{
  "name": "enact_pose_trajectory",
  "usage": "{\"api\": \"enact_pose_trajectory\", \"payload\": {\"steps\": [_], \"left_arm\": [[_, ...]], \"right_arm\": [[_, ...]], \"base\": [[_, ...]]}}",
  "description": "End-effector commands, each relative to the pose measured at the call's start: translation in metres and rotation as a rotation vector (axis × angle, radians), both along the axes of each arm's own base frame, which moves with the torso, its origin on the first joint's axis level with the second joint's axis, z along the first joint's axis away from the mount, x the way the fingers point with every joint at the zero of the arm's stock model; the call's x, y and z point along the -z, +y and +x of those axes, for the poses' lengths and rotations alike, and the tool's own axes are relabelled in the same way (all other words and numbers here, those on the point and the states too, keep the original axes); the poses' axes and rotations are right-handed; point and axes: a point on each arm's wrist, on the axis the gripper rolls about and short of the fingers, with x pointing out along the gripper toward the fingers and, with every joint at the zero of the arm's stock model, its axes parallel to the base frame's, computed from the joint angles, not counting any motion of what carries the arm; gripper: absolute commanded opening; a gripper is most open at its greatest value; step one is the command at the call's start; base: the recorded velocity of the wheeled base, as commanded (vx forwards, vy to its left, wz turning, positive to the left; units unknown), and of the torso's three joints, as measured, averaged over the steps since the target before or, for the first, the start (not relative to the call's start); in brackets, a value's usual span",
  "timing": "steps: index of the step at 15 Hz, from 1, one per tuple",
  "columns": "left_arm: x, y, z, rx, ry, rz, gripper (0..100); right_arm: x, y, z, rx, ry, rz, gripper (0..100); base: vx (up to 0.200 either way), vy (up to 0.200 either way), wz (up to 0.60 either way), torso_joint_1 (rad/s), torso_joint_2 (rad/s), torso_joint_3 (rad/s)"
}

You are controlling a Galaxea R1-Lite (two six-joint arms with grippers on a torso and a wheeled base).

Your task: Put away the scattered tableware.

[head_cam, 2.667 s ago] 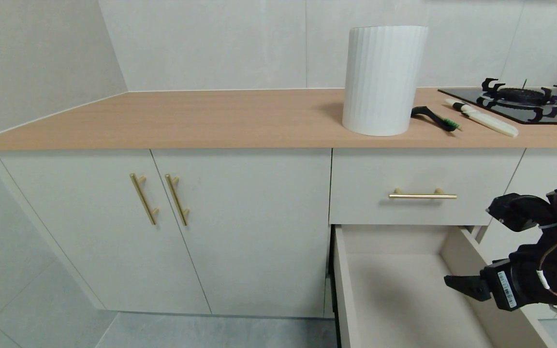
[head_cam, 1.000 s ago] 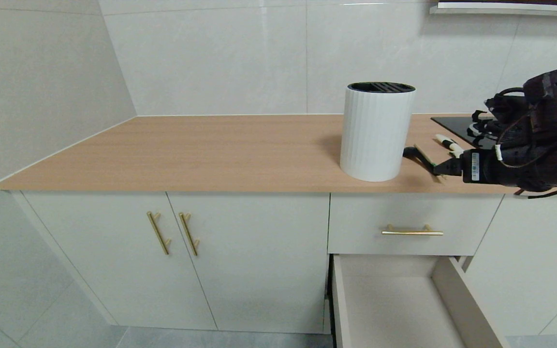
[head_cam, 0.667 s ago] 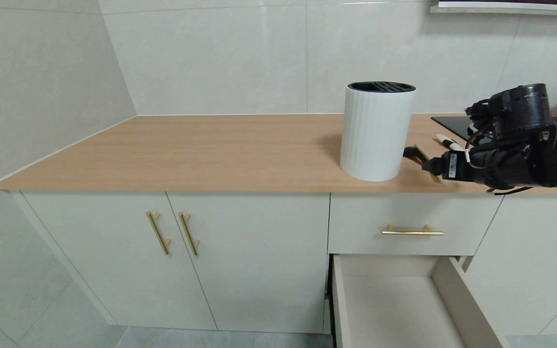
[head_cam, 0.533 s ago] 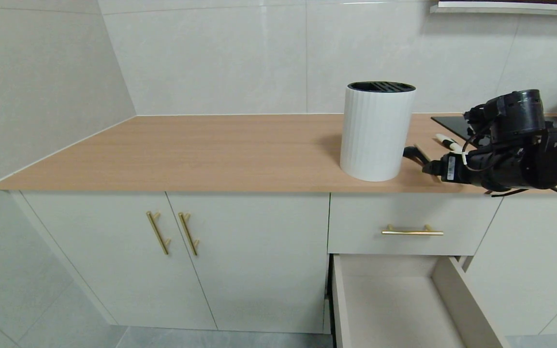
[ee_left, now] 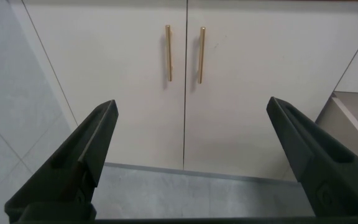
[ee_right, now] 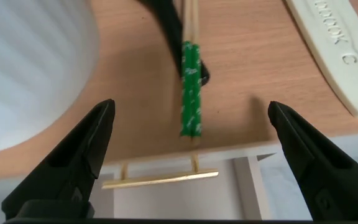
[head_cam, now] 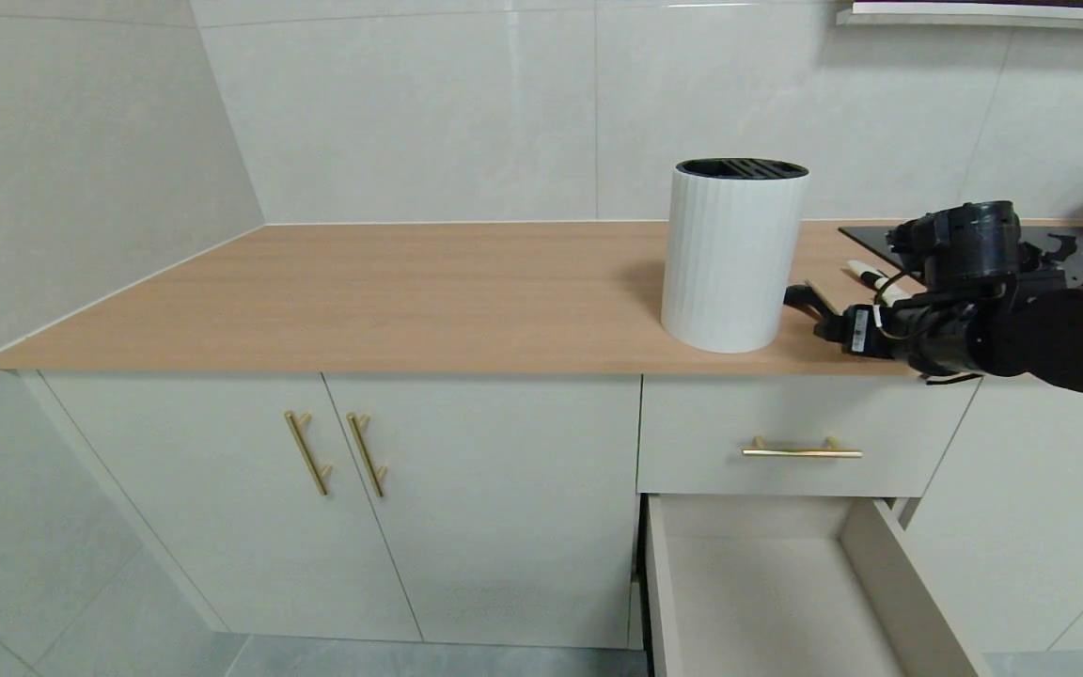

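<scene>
A pair of chopsticks in a green sleeve lies on the wooden counter, beside a black-handled utensil and a white sheathed knife. My right gripper hovers open over the counter's front edge, its fingers spread to either side of the chopsticks' green end, holding nothing. A tall white ribbed holder stands just left of these items. My left gripper hangs open and empty, low in front of the cabinet doors.
A black stove top sits at the counter's right end. Below the counter a shut drawer with a gold handle sits above a pulled-out empty drawer. The counter's left half is bare.
The head camera rose early on. My right arm came up from beside the open drawer to the counter, then crept left and lower toward the chopsticks, staying open.
</scene>
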Motion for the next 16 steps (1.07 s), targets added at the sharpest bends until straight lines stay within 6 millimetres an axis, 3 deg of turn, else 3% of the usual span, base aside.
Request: {"api": "enact_pose_trajectory", "payload": {"steps": [1, 2, 3, 11, 13, 16], "left_arm": [[0.000, 0.000, 0.000, 0.000, 0.000, -0.001, 100], [0.000, 0.000, 0.000, 0.000, 0.000, -0.001, 100], [0.000, 0.000, 0.000, 0.000, 0.000, -0.001, 100], [0.000, 0.000, 0.000, 0.000, 0.000, -0.001, 100], [0.000, 0.000, 0.000, 0.000, 0.000, -0.001, 100], [0.000, 0.000, 0.000, 0.000, 0.000, -0.001, 100]], "right_arm": [[0.005, -0.003, 0.004, 0.009, 0.009, -0.002, 100], [0.005, -0.004, 0.004, 0.011, 0.009, -0.002, 100], [0.005, -0.004, 0.004, 0.009, 0.009, -0.002, 0], [-0.004, -0.005, -0.002, 0.012, -0.014, 0.005, 0], [-0.018, -0.007, -0.012, 0.012, -0.047, 0.011, 0], [-0.041, -0.015, -0.056, 0.004, -0.087, 0.017, 0]], "base": [[0.000, 0.000, 0.00, 0.000, 0.00, 0.000], [0.000, 0.000, 0.00, 0.000, 0.00, 0.000], [0.000, 0.000, 0.00, 0.000, 0.00, 0.000], [0.000, 0.000, 0.00, 0.000, 0.00, 0.000], [0.000, 0.000, 0.00, 0.000, 0.00, 0.000], [0.000, 0.000, 0.00, 0.000, 0.00, 0.000]]}}
